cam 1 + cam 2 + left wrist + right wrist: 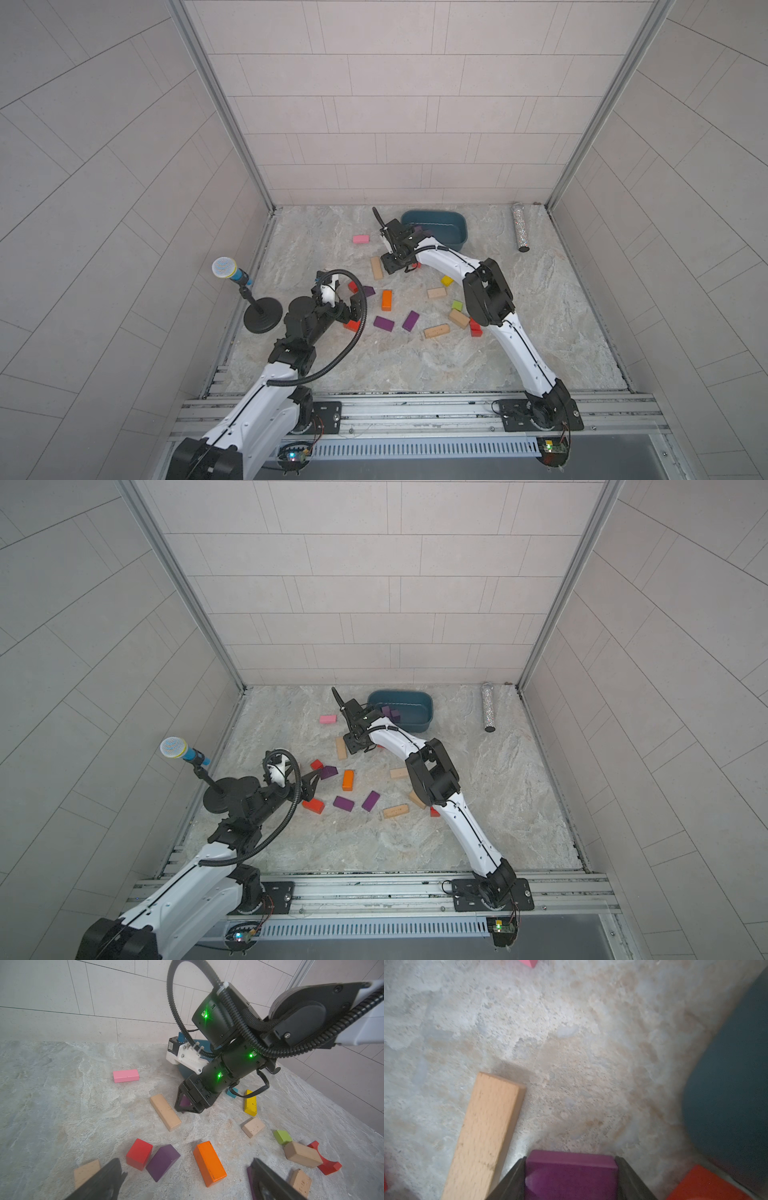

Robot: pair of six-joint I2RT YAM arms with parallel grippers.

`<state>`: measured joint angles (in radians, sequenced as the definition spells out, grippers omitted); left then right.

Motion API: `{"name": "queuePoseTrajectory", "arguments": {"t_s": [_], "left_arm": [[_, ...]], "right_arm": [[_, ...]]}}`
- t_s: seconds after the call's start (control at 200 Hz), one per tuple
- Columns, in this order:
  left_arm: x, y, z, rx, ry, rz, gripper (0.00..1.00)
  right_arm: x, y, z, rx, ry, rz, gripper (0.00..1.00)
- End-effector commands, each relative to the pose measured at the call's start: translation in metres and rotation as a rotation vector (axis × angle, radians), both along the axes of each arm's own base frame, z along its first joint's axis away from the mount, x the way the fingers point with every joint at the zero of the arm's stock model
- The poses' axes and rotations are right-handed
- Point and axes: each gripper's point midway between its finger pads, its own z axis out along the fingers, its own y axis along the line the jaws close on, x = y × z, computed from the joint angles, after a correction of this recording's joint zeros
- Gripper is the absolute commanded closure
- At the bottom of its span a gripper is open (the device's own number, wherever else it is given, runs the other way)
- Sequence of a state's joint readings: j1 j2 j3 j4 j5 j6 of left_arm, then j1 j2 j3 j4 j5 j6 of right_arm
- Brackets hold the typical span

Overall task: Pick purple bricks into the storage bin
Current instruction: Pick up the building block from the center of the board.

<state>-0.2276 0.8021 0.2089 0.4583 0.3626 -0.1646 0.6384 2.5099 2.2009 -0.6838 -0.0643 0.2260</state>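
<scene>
Up top, we see the bin [417,725] at the back with two purple bricks [391,712] inside. Left wrist: left gripper [185,1161] spread, loose purple brick [162,1162] near it. Right wrist: right gripper [571,1159] pinches a purple brick [571,1178], beside a wooden block [483,1136].

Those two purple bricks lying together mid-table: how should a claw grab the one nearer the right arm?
Come straight down from above and close the jaws across the two long sides of the purple brick, at mid-length. It lies flat, with bare table along both long sides, which probably leaves room.
</scene>
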Motion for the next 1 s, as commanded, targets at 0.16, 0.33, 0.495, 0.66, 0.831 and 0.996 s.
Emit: {"name": "queuePoseTrajectory", "arguments": {"t_s": [0.16, 0.33, 0.495, 0.66, 0.831, 0.996], "left_arm": [[0.002, -0.003, 0.015, -0.007, -0.041, -0.014, 0.0], [0.002, -0.003, 0.014, -0.005, -0.039, -0.012, 0.0], [0.002, -0.003, 0.014, -0.003, -0.039, -0.011, 0.0], [0.003, -0.003, 0.014, -0.004, -0.041, -0.011, 0.0], [0.002, -0.003, 0.015, -0.006, -0.045, -0.014, 0.0], [0.002, -0.003, 0.016, -0.007, -0.047, -0.015, 0.0]], "right_arm": [[-0.006, -0.008, 0.013, -0.012, 0.018, 0.0, 0.57], [-0.009, -0.001, 0.041, 0.048, 0.004, 0.017, 0.59], [-0.013, 0.004, 0.07, 0.095, -0.018, 0.03, 0.6], [-0.014, 0.003, 0.11, 0.127, -0.078, 0.045, 0.6], [0.01, -0.022, 0.15, 0.163, -0.161, -0.004, 0.6], [0.045, -0.069, 0.164, 0.158, -0.193, -0.091, 0.6]]}}
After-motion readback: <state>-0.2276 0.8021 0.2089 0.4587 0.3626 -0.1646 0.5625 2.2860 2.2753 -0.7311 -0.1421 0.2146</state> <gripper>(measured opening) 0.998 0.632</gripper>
